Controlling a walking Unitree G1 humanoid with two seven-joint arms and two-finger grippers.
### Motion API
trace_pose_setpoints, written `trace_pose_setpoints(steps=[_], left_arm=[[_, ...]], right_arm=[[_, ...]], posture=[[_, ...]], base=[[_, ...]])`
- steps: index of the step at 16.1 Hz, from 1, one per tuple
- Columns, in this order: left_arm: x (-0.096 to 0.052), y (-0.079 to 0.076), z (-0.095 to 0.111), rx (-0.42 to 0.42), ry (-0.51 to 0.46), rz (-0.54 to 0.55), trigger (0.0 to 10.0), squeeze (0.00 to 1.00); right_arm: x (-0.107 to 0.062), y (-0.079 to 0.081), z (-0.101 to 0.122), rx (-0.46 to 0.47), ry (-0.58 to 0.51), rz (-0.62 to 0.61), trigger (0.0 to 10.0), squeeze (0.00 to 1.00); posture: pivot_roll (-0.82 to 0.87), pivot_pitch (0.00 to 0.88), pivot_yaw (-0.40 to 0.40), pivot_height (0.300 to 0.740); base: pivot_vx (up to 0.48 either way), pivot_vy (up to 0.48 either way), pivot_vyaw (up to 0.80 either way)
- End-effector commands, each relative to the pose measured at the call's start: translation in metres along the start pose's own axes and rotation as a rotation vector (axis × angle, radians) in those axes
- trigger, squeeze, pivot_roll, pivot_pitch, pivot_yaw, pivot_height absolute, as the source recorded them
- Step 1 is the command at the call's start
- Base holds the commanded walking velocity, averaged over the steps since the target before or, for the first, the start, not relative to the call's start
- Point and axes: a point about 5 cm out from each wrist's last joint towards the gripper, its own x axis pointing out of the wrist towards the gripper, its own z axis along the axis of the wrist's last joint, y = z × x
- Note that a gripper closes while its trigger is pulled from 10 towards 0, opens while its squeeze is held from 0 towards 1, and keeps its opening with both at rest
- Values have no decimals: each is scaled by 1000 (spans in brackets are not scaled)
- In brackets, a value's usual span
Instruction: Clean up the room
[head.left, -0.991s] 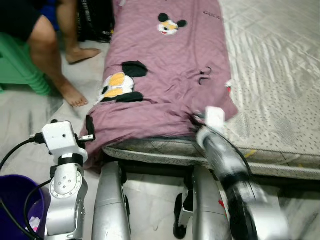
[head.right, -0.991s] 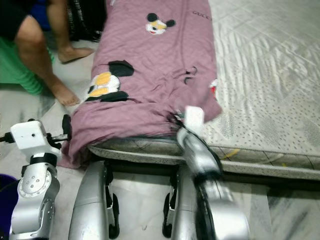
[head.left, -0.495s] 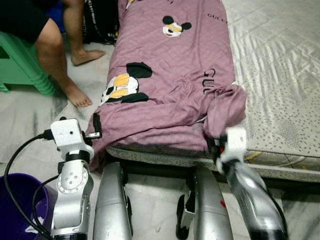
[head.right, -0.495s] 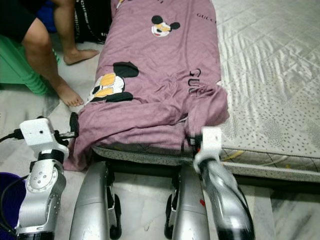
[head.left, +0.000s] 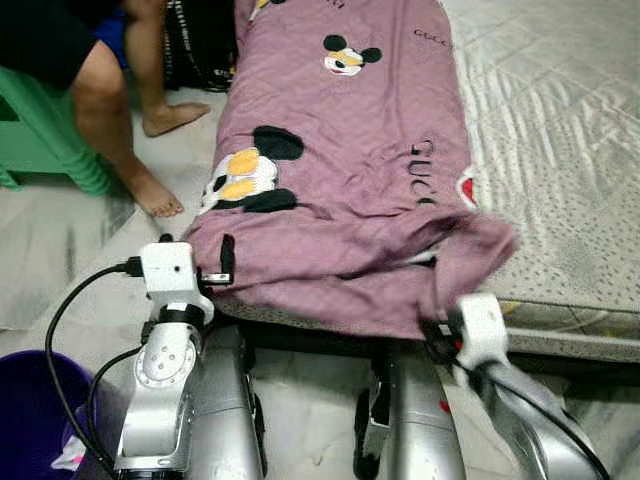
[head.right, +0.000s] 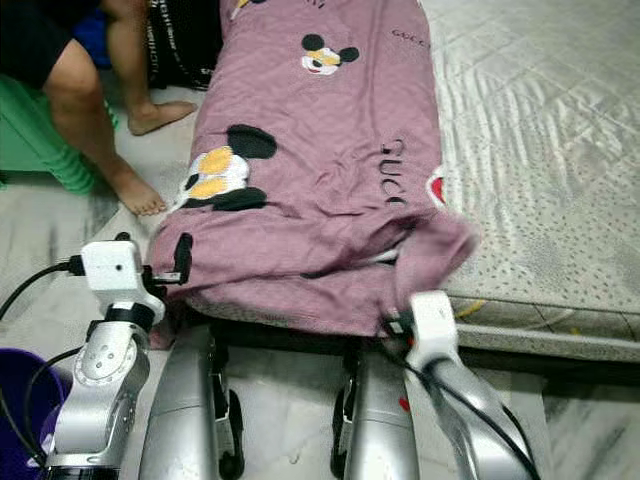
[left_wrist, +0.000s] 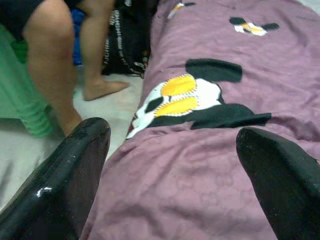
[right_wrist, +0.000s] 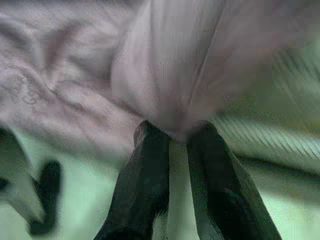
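The right gripper has dragged the purple blanket corner back off the mattress, over the bed's near edge.

Soft, even daylight is seen throughout; shadows are faint. The right wrist view is heavily blurred; the rest is sharp.

Purple blanket on mattress

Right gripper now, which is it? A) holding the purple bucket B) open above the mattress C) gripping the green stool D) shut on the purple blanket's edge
D: in the right wrist view the right gripper has its fingers pinched together on a fold of the purple blanket, at the blanket's near edge by the mattress.
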Motion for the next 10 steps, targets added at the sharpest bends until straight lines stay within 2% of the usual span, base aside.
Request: trace_pose_setpoints(steps=[1,3,5,7,8,10], left_arm=[[-3,2,-10,30,58,-7,10000,0],[-2,7,-12,42,67,-11,10000,0],[0,8,-12,49,67,-10,10000,0],[1,6,-11,47,58,-12,10000,0],[1,4,-10,41,54,-18,10000,0],[2,4,-9,44,48,-13,10000,0]], right_arm=[[-3,-7,-7,-7,51,-45,10000,1000],[-2,-12,-7,-81,85,-96,10000,1000],[5,-26,1,-141,26,-163,10000,1000],[12,-31,16,-151,-53,-181,10000,1000],[18,-29,37,-175,-118,-164,10000,1000],[27,-24,57,-174,-173,-163,10000,1000]], posture=[[19,154,-3,557],[19,152,-3,557],[18,152,-1,557],[17,149,1,557],[18,145,3,557],[24,145,1,557]], base=[[0,0,0],[0,0,0],[0,0,0],[0,0,0],[0,0,0],[0,0,0]])
